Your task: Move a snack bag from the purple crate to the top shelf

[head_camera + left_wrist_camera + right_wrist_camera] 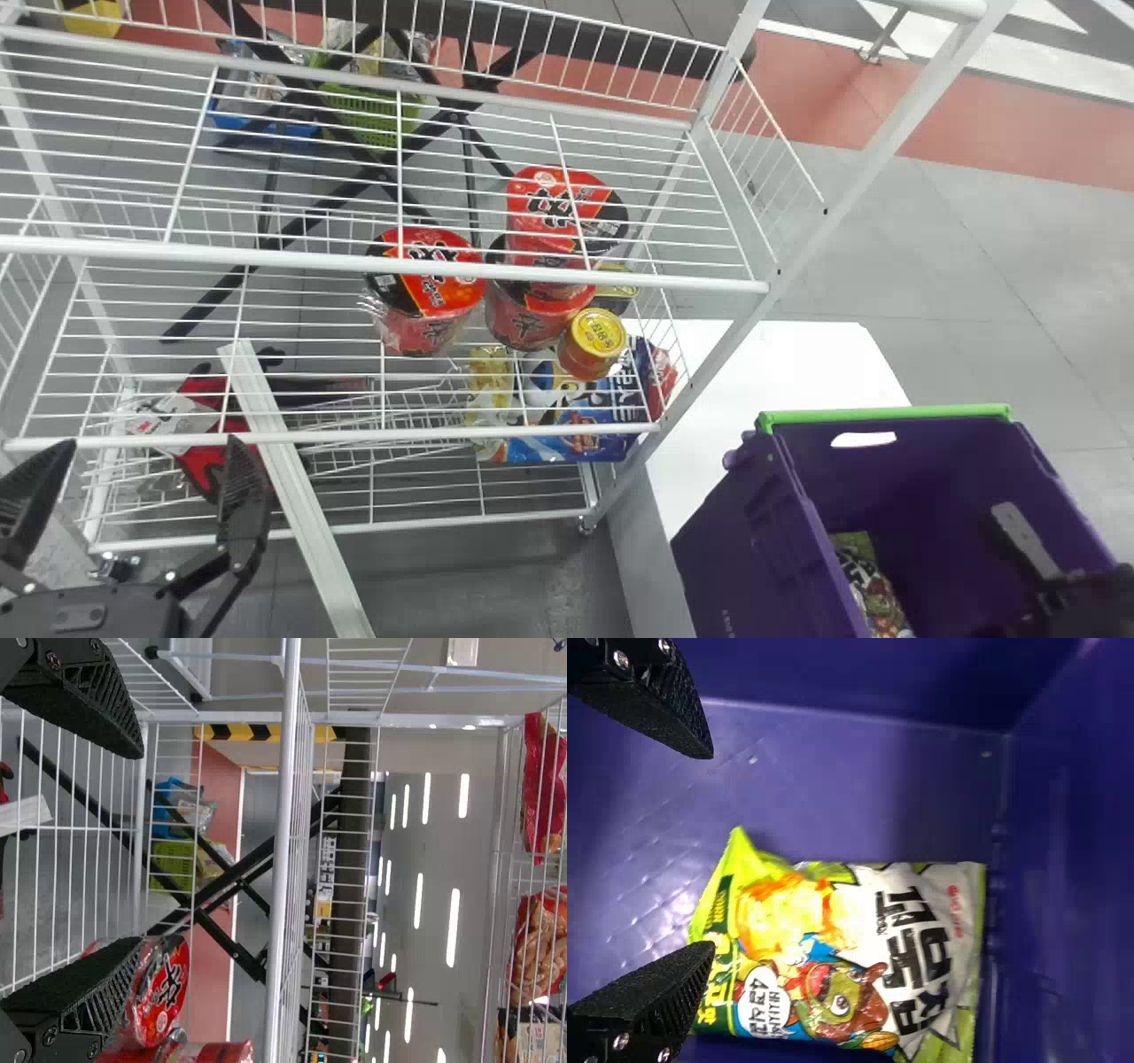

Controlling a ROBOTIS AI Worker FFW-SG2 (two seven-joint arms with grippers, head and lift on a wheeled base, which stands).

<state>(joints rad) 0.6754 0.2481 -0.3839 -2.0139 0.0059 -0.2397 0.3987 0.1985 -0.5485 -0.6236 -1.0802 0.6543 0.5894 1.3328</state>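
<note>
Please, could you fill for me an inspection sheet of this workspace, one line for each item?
Surface: white tabletop beside the white wire rack.
Job's things: snack bag lies in the purple crate, not gripped.
Clutter: the rack holds red cups, a yellow-lidded jar and colourful bags; red packages higher up.
Grippers: left end effector open and empty, at the rack; right end effector open, inside the crate by the bag.
Cables: nothing seen.
Surroundings: green basket behind the rack; red band along the grey floor.
</note>
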